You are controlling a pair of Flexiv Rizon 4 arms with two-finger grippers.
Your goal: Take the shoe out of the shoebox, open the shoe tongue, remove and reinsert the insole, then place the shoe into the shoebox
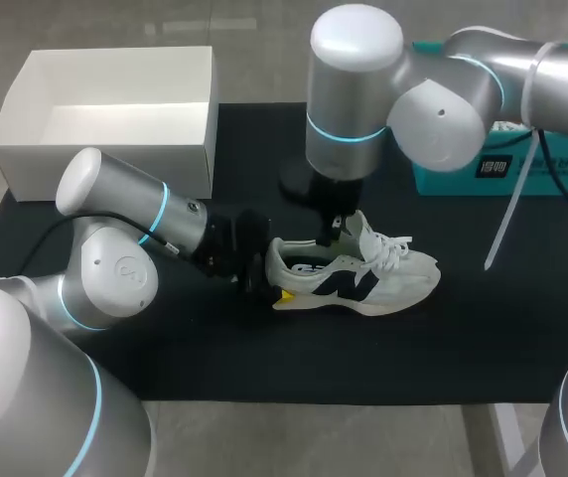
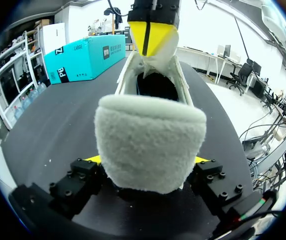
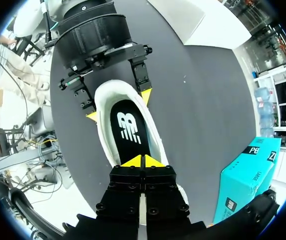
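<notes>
A white sneaker (image 1: 363, 278) with navy side marks lies on the black mat (image 1: 264, 348), toe pointing right. My left gripper (image 1: 264, 283) holds its fuzzy heel (image 2: 150, 145), one yellow-tipped finger against each side. My right gripper (image 1: 336, 231) comes down from above with its tips pressed together on the tongue (image 2: 155, 55) at the shoe's opening. In the right wrist view the black insole (image 3: 130, 127) lies inside the shoe, ahead of the right gripper (image 3: 143, 161). The white shoebox (image 1: 105, 159) stands open at the back left with nothing in it.
A teal box (image 1: 443, 179) stands at the back right of the mat, behind my right arm. A thin white strap (image 1: 507, 209) hangs down from that arm to the right of the shoe. Bare mat stretches in front of the shoe.
</notes>
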